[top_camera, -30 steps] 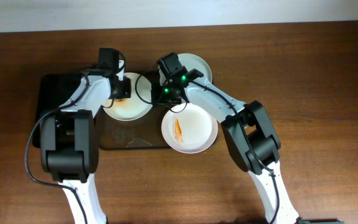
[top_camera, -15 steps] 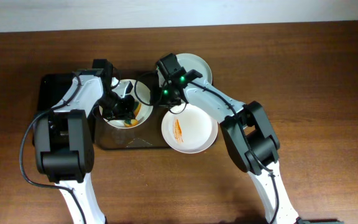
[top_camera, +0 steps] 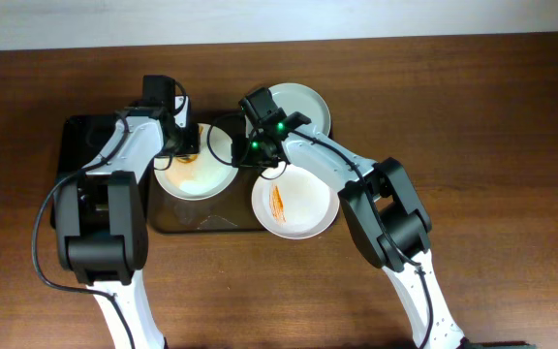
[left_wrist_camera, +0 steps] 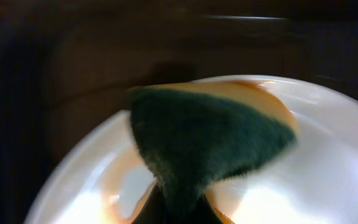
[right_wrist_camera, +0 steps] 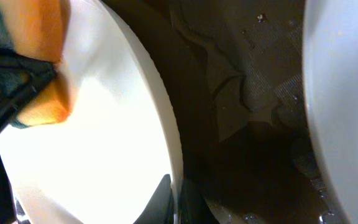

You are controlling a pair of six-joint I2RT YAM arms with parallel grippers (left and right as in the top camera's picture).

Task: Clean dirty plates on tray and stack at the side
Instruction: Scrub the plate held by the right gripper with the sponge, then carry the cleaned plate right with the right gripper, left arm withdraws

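Plate (top_camera: 201, 180) under the sponge (left_wrist_camera: 204, 137) bears orange smears; rim white.

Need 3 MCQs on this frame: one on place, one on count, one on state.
1. Where is the sponge?
A) on the left plate
B) on bare wood
C) in a bowl

2. How many plates show?
A) two
B) three
C) four

3. The front plate is:
A) wiped clean
B) orange-streaked
C) upside down

Answers:
1 A: the left claw holds the sponge against the left plate.
2 B: there are the left plate, the front plate and the far plate.
3 B: an orange streak marks the front plate's face.
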